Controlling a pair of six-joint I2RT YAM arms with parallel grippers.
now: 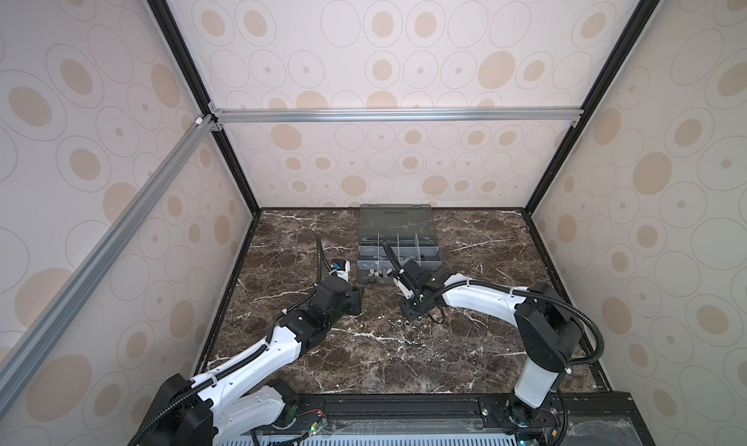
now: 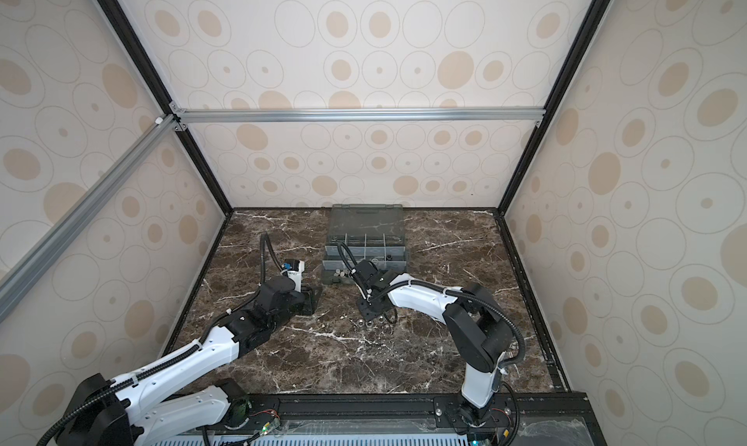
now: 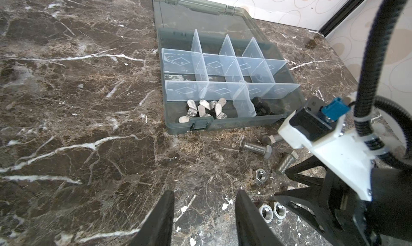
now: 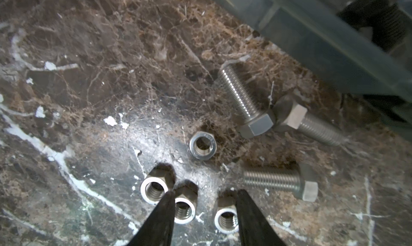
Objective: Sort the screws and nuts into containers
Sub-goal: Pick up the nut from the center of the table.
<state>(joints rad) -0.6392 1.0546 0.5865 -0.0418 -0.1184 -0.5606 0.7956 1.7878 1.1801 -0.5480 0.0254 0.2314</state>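
Marble table (image 3: 78, 122). Grey organiser box (image 3: 223, 125) at back centre, lid open flat. Front-row compartment: silver wing nuts (image 3: 202, 111); the one beside it: black bolts (image 3: 262, 107). Left gripper (image 3: 204, 192) part-open, empty. Right gripper (image 4: 205, 192) part-open, tips among loose hex nuts (image 4: 202, 145), none clamped. Three silver screws (image 4: 244, 100) loose just before the box.

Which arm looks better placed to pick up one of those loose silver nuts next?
Probably the right: the right end effector hangs open over the loose nuts, tips right at them; the left end effector is open over bare marble.
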